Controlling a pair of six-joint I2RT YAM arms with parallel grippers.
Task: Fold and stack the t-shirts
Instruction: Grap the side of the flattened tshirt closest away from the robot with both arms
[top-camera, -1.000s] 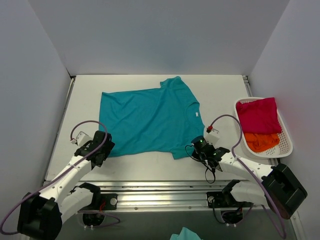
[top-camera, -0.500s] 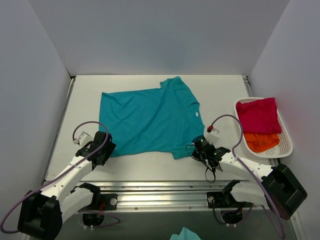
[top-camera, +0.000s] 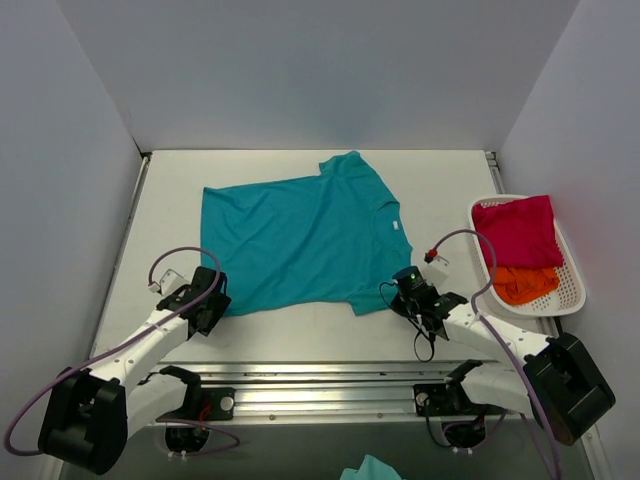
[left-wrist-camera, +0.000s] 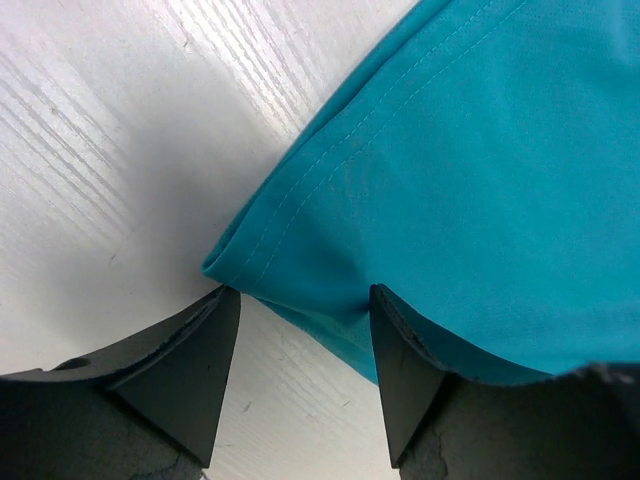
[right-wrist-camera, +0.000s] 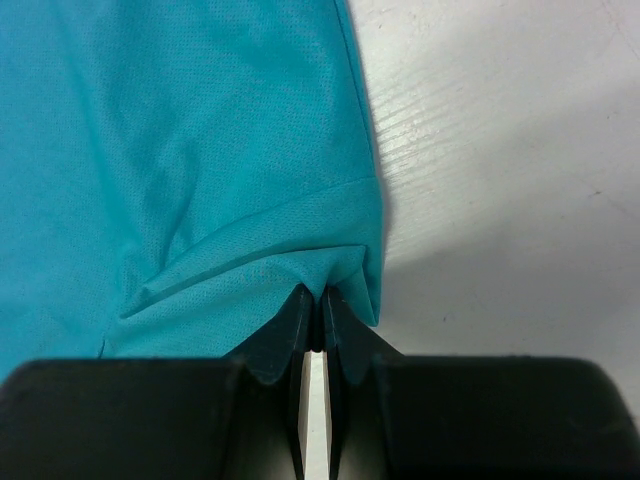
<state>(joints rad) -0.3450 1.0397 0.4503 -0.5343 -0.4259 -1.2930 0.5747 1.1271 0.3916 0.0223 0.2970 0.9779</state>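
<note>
The teal tee lay flat on the surface. At its near edge, the right fingers pinched a sleeve. The left fingers were spread around a corner, probably to fold it.

Centre of surface: spread t-shirt, flat. At right edge, basket holds two more, rear t-shirt touching front t-shirt.

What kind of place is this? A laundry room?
Probably a robot test booth, not a home: plain grey walls box in a white table, robot arms are bolted to a metal rail, and a teal t-shirt lies spread flat.
</note>
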